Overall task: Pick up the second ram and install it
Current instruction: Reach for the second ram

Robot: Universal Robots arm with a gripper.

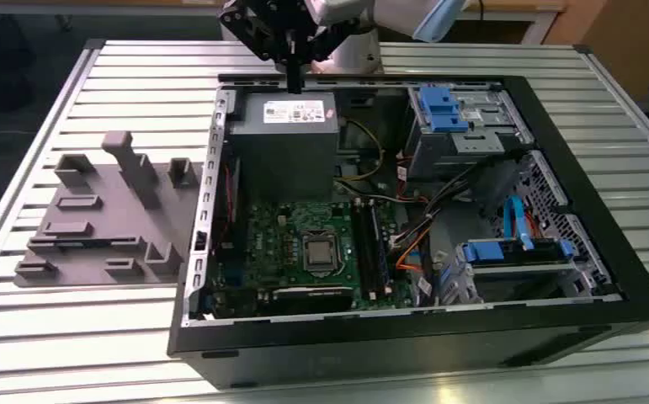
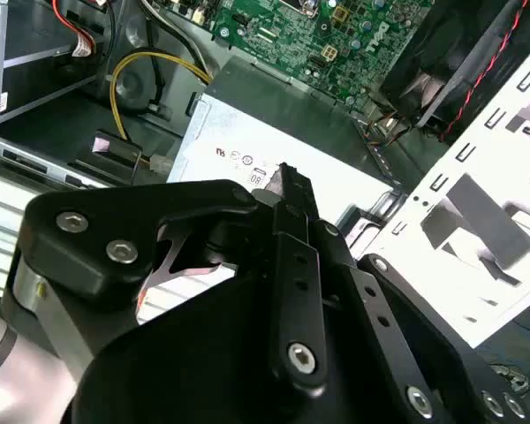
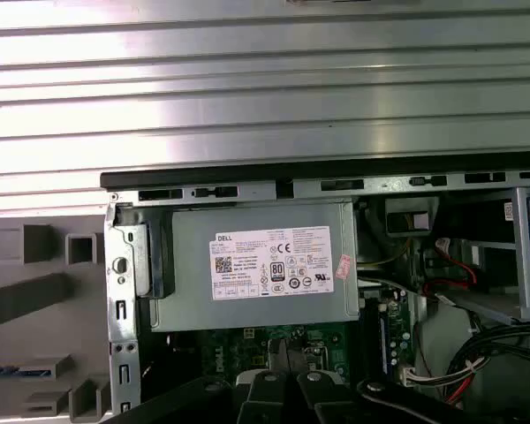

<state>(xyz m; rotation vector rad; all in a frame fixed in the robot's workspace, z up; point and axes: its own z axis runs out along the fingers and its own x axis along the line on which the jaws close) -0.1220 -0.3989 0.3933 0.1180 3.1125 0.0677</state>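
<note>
Above the power supply, nothing pinched in claw

I record a black gripper. Directly below its jaws, the power supply is grey with a white label; beyond it the motherboard is green. The table is ribbed silver.

Arm at top centre, exterior view.
Gripper points straight down from the wrist, black fingers pressed together into one narrow tip.

One computer case, one grey fixture
</note>
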